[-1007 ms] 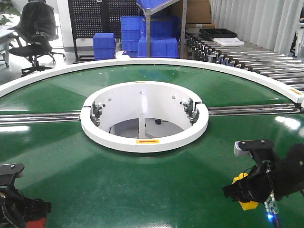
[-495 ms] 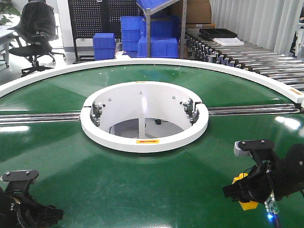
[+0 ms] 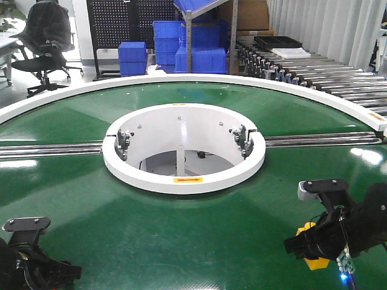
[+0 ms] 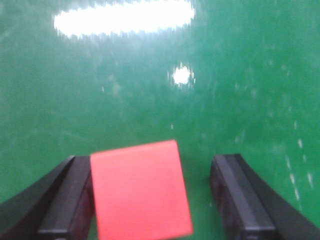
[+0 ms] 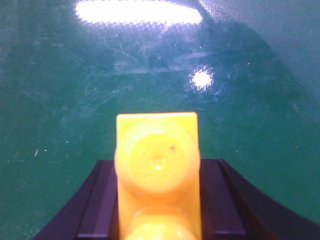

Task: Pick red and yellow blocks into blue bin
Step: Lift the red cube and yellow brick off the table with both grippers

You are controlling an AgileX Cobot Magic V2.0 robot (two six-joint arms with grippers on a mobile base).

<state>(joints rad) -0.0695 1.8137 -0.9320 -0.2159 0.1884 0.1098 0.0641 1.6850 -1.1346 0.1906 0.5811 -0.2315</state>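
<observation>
Now | wrist-only: left claw (image 4: pixel 150 165) wide round red block (image 4: pixel 140 192) | right claw (image 5: pixel 159 170) grips yellow brick (image 5: pixel 156 135)

red block (image 4: pixel 140 192): on green surface (image 4: pixel 225 75), unclamped | yellow brick (image 5: pixel 157 170): studded, clamped

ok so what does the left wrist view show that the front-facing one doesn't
Only the left wrist view: the red block between the fingers of the left pincer, against one finger, with a strip of green before the other.

Only the front-facing view: the white ring at the centre, the right pincer holding the yellow block, and the blue crates and a chair behind.

Both: the green surface and the left pincer.
</observation>
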